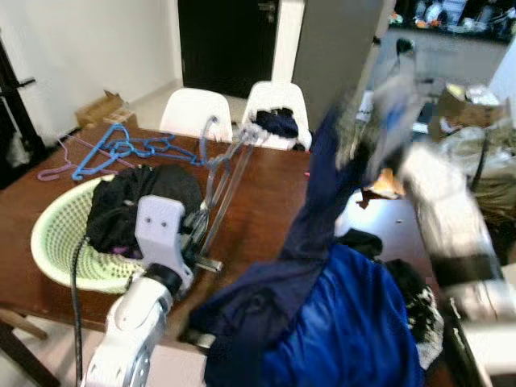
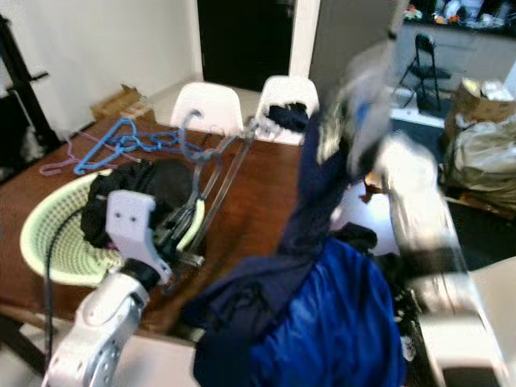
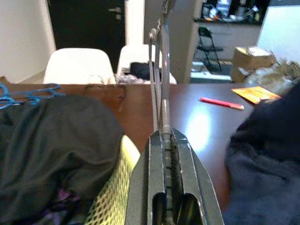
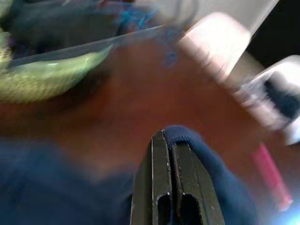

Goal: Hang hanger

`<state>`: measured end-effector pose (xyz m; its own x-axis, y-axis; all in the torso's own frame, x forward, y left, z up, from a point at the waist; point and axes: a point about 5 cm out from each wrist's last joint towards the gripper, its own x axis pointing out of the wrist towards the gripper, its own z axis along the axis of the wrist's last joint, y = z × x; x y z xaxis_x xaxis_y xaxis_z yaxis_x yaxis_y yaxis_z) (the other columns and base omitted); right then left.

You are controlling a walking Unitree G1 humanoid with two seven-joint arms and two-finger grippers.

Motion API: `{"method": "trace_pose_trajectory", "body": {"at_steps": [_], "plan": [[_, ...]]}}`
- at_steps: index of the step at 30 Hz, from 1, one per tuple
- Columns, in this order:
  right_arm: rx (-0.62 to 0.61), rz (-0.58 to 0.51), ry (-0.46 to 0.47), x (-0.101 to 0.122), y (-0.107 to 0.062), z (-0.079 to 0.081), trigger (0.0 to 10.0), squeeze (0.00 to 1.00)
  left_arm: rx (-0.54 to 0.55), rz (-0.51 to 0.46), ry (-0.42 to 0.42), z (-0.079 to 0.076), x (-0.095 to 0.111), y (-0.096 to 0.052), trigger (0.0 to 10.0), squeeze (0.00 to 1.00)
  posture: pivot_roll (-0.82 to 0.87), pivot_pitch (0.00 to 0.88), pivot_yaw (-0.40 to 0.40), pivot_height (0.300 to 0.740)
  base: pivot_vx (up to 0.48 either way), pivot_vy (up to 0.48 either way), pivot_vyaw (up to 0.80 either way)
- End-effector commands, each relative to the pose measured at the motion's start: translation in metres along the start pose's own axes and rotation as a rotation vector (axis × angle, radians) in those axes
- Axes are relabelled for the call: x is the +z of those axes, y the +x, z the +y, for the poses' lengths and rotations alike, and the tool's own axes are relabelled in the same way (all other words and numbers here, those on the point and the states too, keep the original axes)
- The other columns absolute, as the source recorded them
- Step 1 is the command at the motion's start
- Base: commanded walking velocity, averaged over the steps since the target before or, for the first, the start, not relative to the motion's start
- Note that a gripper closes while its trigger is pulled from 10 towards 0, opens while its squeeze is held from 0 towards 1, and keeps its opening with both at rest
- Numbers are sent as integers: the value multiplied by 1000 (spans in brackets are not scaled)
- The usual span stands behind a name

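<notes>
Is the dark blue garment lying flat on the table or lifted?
Lifted. The right tool is shut on the dark blue garment, holding one end above the table; the rest drapes down.

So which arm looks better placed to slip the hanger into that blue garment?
Probably the left. Its gripper is shut on the clear hanger, over the table beside the green basket. The right gripper is busy, shut on the dark blue garment it holds up.

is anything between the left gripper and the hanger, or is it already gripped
Nothing stands between them: the left gripper is shut on the clear hanger, held above the table beside the green basket. The right gripper holds up the navy garment.
</notes>
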<state>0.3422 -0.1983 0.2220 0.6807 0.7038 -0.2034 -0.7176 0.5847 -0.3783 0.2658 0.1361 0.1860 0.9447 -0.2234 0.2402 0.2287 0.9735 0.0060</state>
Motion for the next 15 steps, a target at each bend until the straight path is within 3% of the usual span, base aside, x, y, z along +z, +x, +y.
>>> {"method": "trace_pose_trajectory", "body": {"at_steps": [1, 2, 4, 9, 15], "plan": [[67, -41, -59, 20, -1, 3, 10000, 0, -13, 2, 3, -2, 1, 0, 10000, 0, 53, 0, -47, 740, 0, 0, 0], [200, 89, -63, -1, -11, 26, 10000, 0, -9, 1, 5, -1, 1, 1, 10000, 0, 48, 0, -45, 740, 0, 0, 0], [232, 141, -65, -8, -13, 34, 10000, 0, -8, 0, 5, 0, 1, 1, 10000, 0, 46, 0, -43, 740, 0, 0, 0], [79, 198, -91, -16, -9, 21, 10000, 0, -8, -1, 5, -1, 2, 2, 10000, 0, 46, 0, -40, 740, 0, 0, 0], [140, 260, -60, -18, -15, 30, 10000, 0, -7, 4, 5, -1, 1, 1, 10000, 0, 47, 0, -41, 740, 0, 0, 0]]}}
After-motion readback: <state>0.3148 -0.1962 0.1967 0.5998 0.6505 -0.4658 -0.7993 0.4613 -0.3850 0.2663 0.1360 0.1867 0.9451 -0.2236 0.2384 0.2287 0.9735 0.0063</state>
